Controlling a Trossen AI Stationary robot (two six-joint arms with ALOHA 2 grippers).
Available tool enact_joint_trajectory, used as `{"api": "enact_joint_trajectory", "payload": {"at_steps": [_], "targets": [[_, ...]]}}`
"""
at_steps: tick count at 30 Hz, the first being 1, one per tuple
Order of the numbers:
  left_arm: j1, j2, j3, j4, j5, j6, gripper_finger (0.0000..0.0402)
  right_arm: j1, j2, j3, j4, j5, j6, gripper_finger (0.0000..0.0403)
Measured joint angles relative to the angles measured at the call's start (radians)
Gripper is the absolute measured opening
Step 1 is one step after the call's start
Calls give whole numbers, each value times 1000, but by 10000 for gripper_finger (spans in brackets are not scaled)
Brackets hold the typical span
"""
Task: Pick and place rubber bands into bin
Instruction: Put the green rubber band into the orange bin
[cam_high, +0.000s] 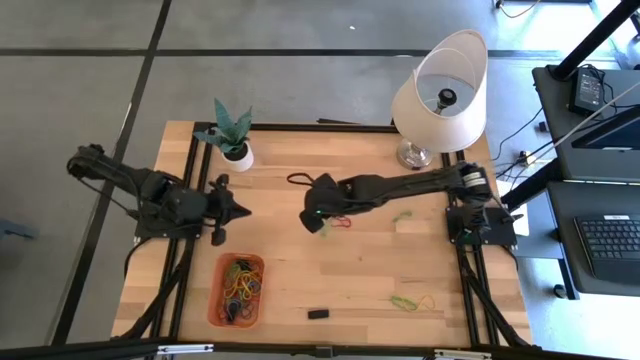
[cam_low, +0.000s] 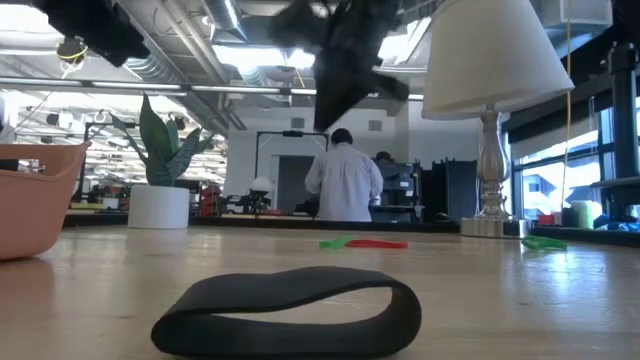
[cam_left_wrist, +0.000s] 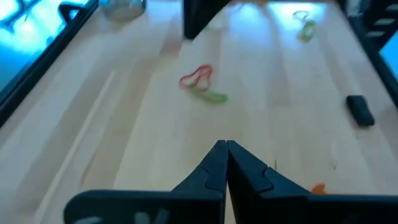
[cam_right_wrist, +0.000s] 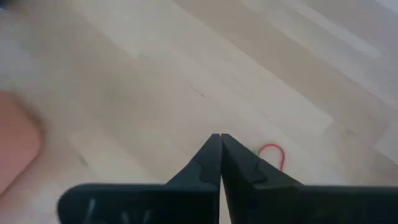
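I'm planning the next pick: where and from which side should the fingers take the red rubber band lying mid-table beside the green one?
Probably from straight above, on the red rubber band's free curve, the side away from the green rubber band. It lies flat as a thin loop on the wooden table, so no edge offers itself sideways. The right gripper, fingers shut, hangs nearest and would need to open.

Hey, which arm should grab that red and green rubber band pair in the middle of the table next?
Right. The right gripper, shut, hovers beside the red and green bands. The left gripper, also shut, waits farther off near the bin.
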Motion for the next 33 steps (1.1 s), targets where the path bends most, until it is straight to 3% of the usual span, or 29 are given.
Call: {"api": "enact_joint_trajectory", "payload": {"at_steps": [8, 15, 21, 27, 33], "targets": [[57, -100, -121, 139, 90, 50, 2, -17, 101, 3, -32, -42, 73, 28], [57, -103, -125, 140, 93, 50, 3, -18, 171, 2, -34, -49, 126, 105], [57, -103, -125, 140, 93, 49, 3, -25, 220, 2, -34, -119, 155, 154], [57, -103, -125, 140, 92, 47, 3, -29, 243, 2, -56, -121, 176, 152], [57, -103, -125, 140, 92, 46, 4, -30, 260, 1, -90, -145, 203, 104]]}}
